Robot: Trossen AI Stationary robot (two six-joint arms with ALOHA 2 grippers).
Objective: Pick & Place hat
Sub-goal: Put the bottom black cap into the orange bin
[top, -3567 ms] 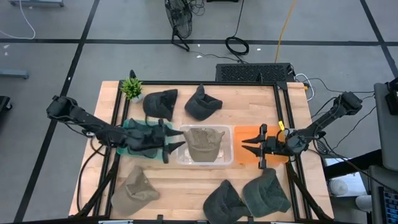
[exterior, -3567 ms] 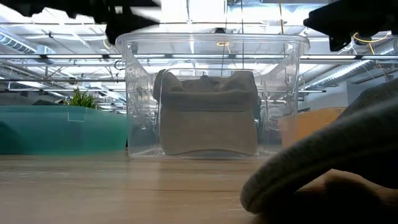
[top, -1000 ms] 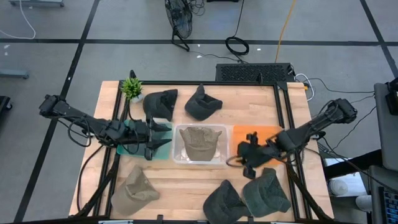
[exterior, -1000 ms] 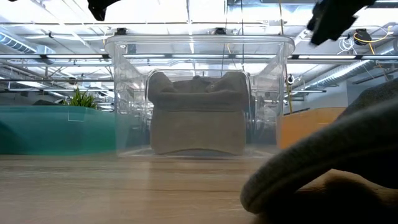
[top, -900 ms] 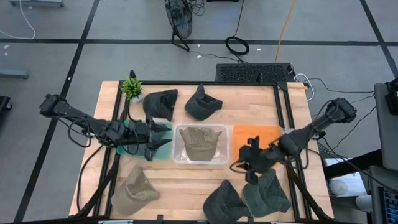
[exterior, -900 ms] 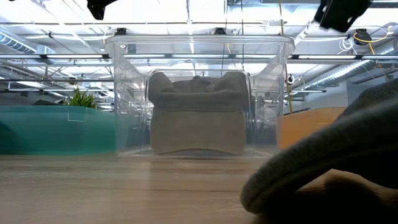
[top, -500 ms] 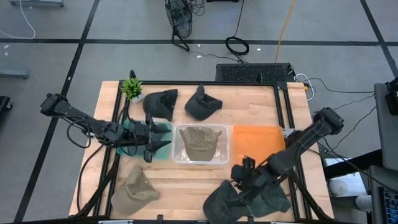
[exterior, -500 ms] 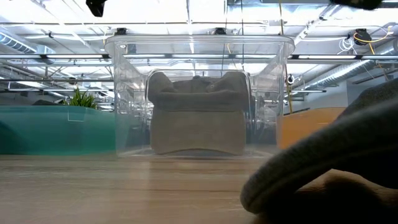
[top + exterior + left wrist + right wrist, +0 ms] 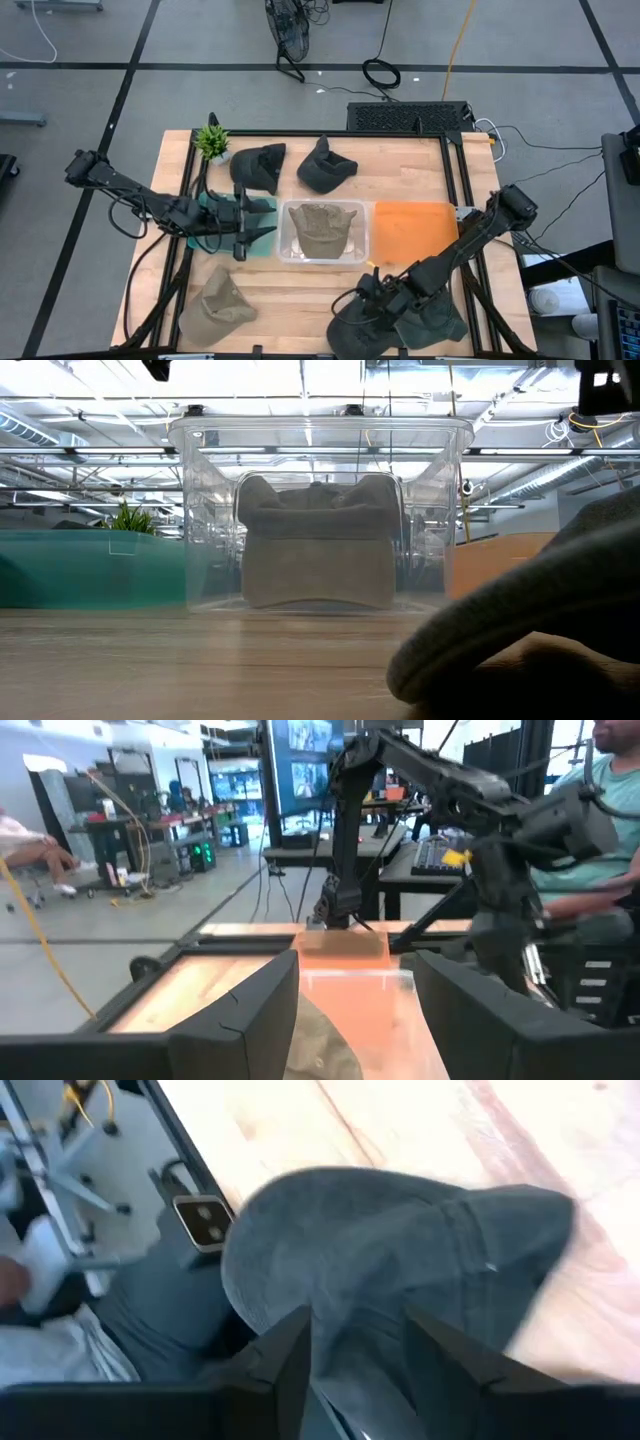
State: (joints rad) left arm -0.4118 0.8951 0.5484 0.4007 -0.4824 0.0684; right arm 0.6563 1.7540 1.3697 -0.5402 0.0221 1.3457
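Several hats lie on the wooden table. A dark grey hat rests crown up at the near edge, beside a grey-green hat. My right gripper hangs open and slanted down over the dark hat's far side, its fingers apart above the cloth. My left gripper is open and level above the teal bin, pointing toward the clear bin, where a tan hat lies.
An orange bin stands right of the clear bin. A tan hat lies near left, and two dark hats and a small plant stand at the far edge. A person sits beyond the table.
My right gripper has left the orange bin and swung toward the table's near edge and leftward, sinking and rolling, until it hangs over the dark grey hat. The clear bin and the tan hat in it have shifted slightly left; the other hats have not moved.
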